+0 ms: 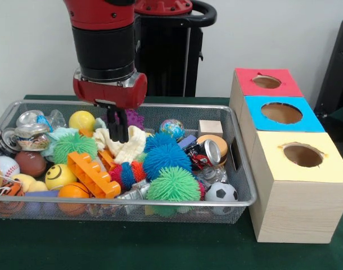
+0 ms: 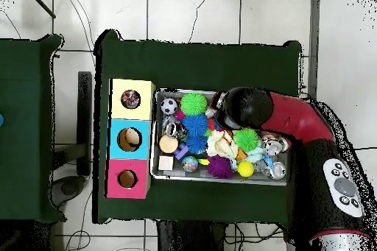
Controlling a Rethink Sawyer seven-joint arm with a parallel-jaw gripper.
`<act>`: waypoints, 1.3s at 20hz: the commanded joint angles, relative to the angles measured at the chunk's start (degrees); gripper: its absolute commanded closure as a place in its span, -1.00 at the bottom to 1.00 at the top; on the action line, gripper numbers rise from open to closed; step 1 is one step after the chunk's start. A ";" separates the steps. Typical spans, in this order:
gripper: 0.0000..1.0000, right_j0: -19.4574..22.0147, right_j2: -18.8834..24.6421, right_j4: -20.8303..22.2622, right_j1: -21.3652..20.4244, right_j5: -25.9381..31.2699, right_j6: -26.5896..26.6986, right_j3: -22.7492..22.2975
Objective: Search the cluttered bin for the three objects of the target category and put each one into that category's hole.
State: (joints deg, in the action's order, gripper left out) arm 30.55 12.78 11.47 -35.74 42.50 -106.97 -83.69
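A wire mesh bin (image 1: pixel 42 203) is packed with toys: spiky balls in green (image 1: pixel 172 184), blue (image 1: pixel 166 157) and purple (image 1: pixel 134 118), a soccer ball (image 1: pixel 221 193), a baseball (image 1: pixel 4 166), a smiley ball (image 1: pixel 60 175) and an orange toy brick (image 1: pixel 93 174). My gripper (image 1: pixel 118 130) hovers above the bin's front part, in front of a cream cloth (image 1: pixel 126 147). Right of the bin stand three boxes with holes: red (image 1: pixel 267 82), blue (image 1: pixel 281 113) and yellow (image 1: pixel 302 155). From overhead, the arm (image 2: pixel 254 110) hides the gripper, and the cream cloth (image 2: pixel 221 145) lies beside it.
A wooden cube (image 1: pixel 210 128), a tin can (image 1: pixel 211 152), a globe ball (image 1: pixel 171 128) and a yellow ball (image 1: pixel 81 120) also lie in the bin. In the overhead view the yellow box (image 2: pixel 131 99) has something dark in its hole. A green cloth covers the table (image 1: pixel 160 247).
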 commanded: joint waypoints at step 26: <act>1.00 4.43 2.97 17.22 14.04 13.75 16.52 18.45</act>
State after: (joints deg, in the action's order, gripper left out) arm 32.83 12.87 24.09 -26.94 49.86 -106.97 -70.46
